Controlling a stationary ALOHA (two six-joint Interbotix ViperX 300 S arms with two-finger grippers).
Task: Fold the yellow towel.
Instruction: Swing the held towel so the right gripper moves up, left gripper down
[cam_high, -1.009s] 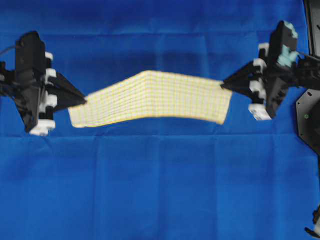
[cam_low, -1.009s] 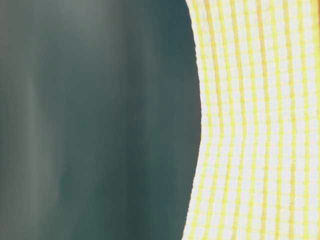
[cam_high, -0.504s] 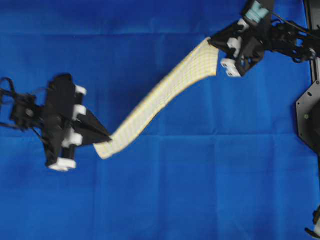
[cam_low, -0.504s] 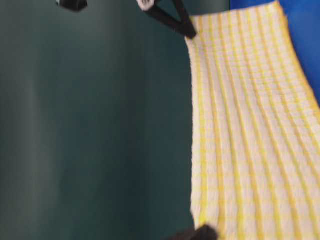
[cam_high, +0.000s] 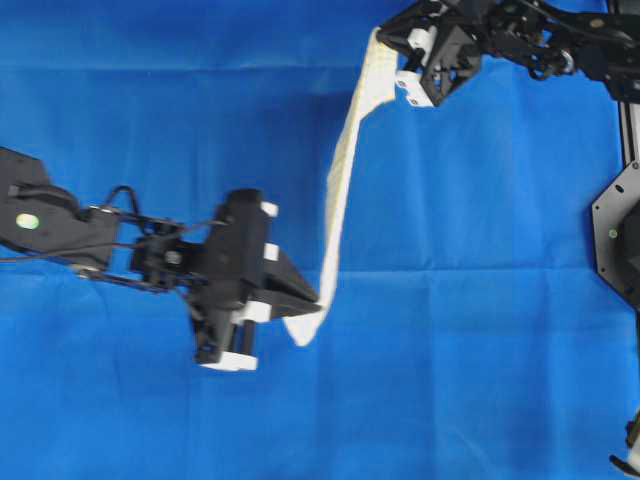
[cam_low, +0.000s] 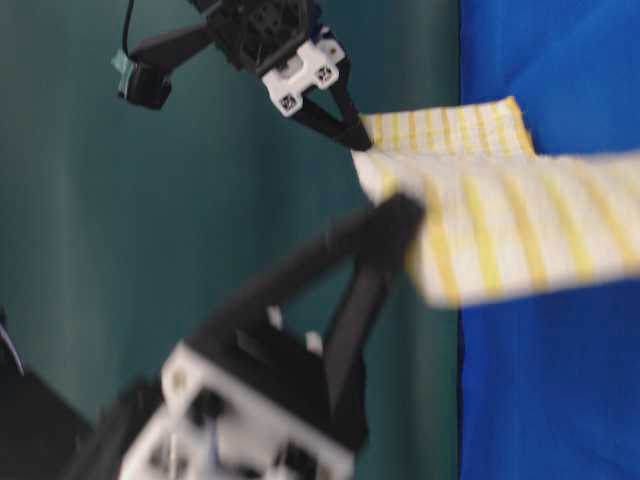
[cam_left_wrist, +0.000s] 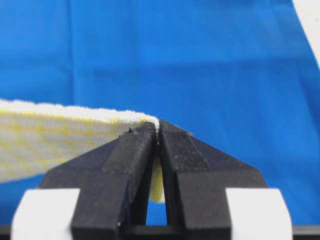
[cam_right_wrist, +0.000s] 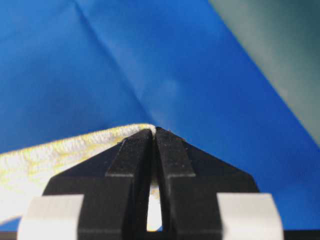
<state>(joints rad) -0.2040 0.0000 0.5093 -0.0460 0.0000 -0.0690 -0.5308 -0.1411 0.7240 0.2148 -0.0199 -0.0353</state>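
The yellow towel (cam_high: 338, 190) is now swung from level to a line running 1 to 7 o'clock, clamped at each end by left gripper (cam_high: 312, 303) and right gripper (cam_high: 385, 38); a lay-down is likely set up.

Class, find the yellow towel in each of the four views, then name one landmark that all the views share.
Overhead: yellow towel strung from top centre to lower middle.
Table-level: towel at right centre.
Left wrist: towel at left, pinched.
Right wrist: towel at lower left, pinched.
Shared landmark: blue cloth.
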